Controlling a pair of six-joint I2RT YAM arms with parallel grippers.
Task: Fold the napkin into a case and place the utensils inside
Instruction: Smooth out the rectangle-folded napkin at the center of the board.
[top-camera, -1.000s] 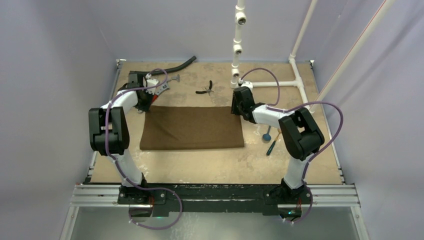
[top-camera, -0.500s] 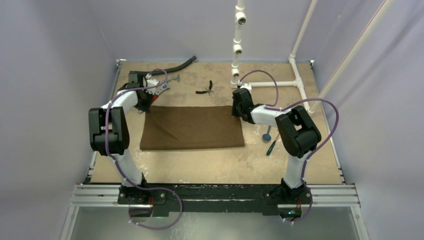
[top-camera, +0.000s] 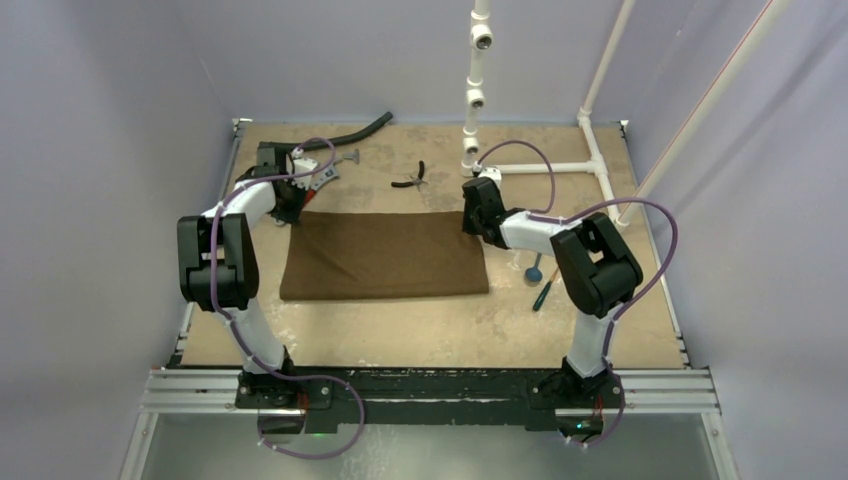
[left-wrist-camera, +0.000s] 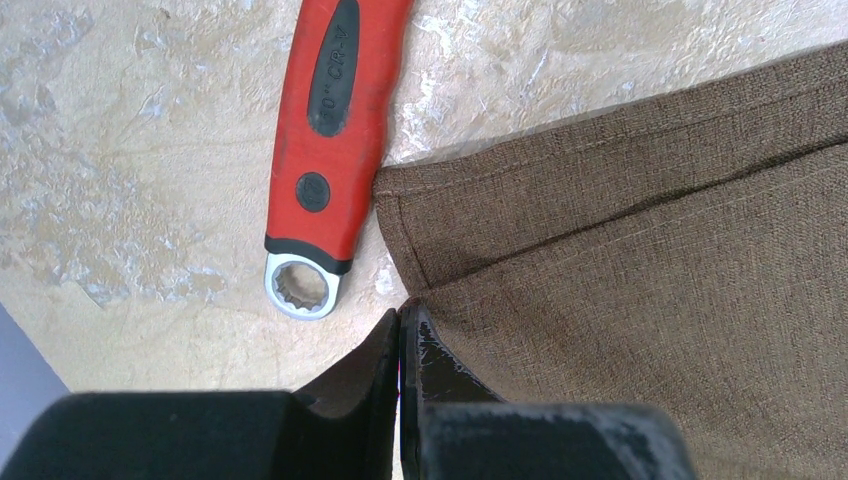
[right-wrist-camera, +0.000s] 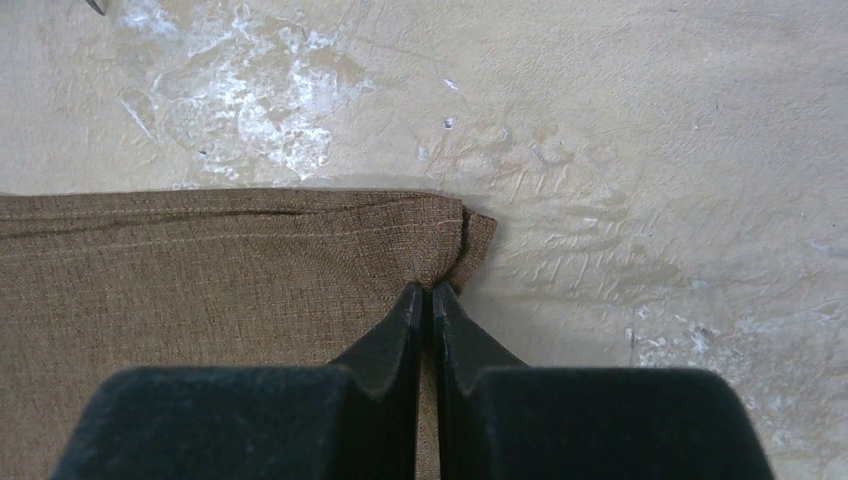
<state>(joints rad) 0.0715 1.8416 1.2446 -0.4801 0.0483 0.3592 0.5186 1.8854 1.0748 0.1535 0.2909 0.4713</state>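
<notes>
While the napkin (top-camera: 385, 255) lies in the middle of the table (top-camera: 430, 330) with its long axis left to right, the left gripper (left-wrist-camera: 400, 320) pinches its far-left corner. The right gripper (right-wrist-camera: 432, 295) pinches its far-right corner. The fold probably runs toward the near edge.

Table (top-camera: 430, 330): tan, mottled top with pale scuffs, fills the middle of the overhead frame. Napkin (top-camera: 385, 255): dark brown, lying flat at centre as a wide rectangle; both wrist views show layered edges at its upper corners. Red-handled wrench (left-wrist-camera: 325, 150) lies just beside the napkin's upper-left corner. Black hose (top-camera: 350, 133) at upper left. Small black pliers (top-camera: 411, 179) above the napkin, apart from it. Right of the napkin: blue-bowled spoon (top-camera: 534, 271) and dark thin utensil (top-camera: 543, 293), close together. White pipe frame (top-camera: 560, 168) stands at upper right
</notes>
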